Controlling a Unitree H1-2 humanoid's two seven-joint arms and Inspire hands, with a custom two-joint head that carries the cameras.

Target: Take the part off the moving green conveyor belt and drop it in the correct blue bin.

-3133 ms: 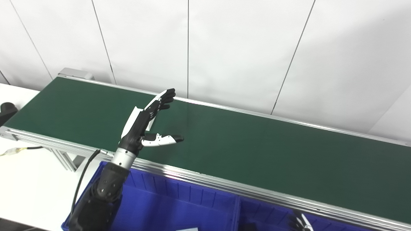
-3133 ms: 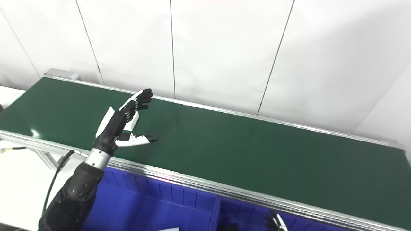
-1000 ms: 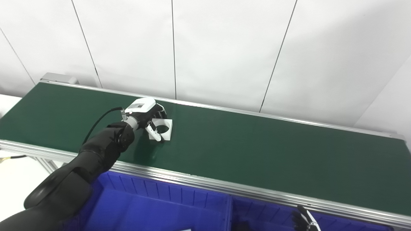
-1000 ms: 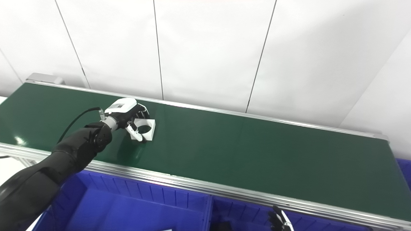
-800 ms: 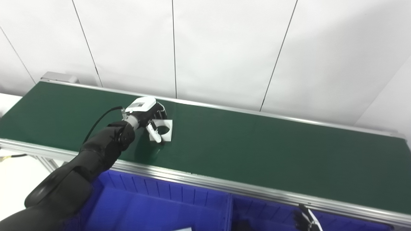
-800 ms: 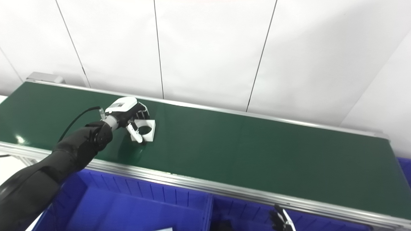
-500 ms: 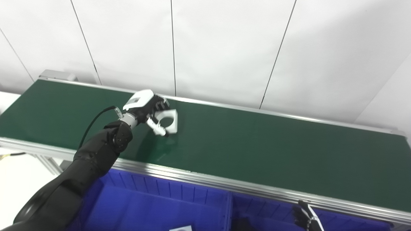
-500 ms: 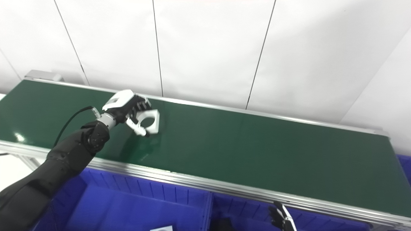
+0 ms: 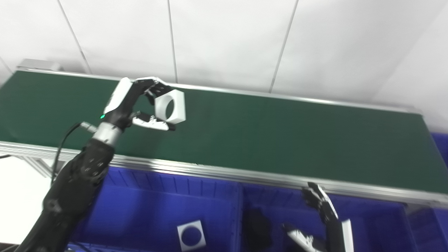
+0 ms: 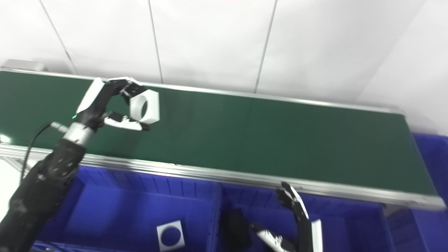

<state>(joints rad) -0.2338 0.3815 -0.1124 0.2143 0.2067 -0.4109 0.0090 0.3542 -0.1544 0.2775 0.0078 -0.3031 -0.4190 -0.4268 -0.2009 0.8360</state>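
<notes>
White wall panels (image 9: 227, 42) are running behind a long green belt (image 9: 280, 133), w/ blue bins sitting along its near side.

Fingers (image 9: 154, 89) of the left hand (image 9: 134, 103) are curling over the top edge of a white part (image 9: 170, 106), thumb pressing at its lower edge, so that hand is gripping the part. It's a flat white block w/ a big round hole thru it, standing nearly upright on edge, hole facing the camera. Part is hanging in the air above the belt's left section, not touching the green surface. Wrist and dark forearm are angling down and left, crossing the belt's silver front rail (image 9: 210, 173) and leaving the pic at bottom left, w/ a black cable (image 9: 64, 140) trailing beside the wrist.

Right hand (image 10: 297, 224) is sitting low at bottom centre-right, fingers spread apart and pointing up, thumb out to the left, holding nothing. It's hovering over the right bin (image 9: 378, 224), near the divider.

Left bin (image 9: 140, 210) is holding one more white piece (image 9: 191, 235), a square w/ a round hole, lying flat on the floor near the divider. A dark shape (image 9: 257, 227) is lying just right of the divider, too blurry to ID. Another blue bin (image 10: 430, 157) is peeking in at far right, past the belt's end.
</notes>
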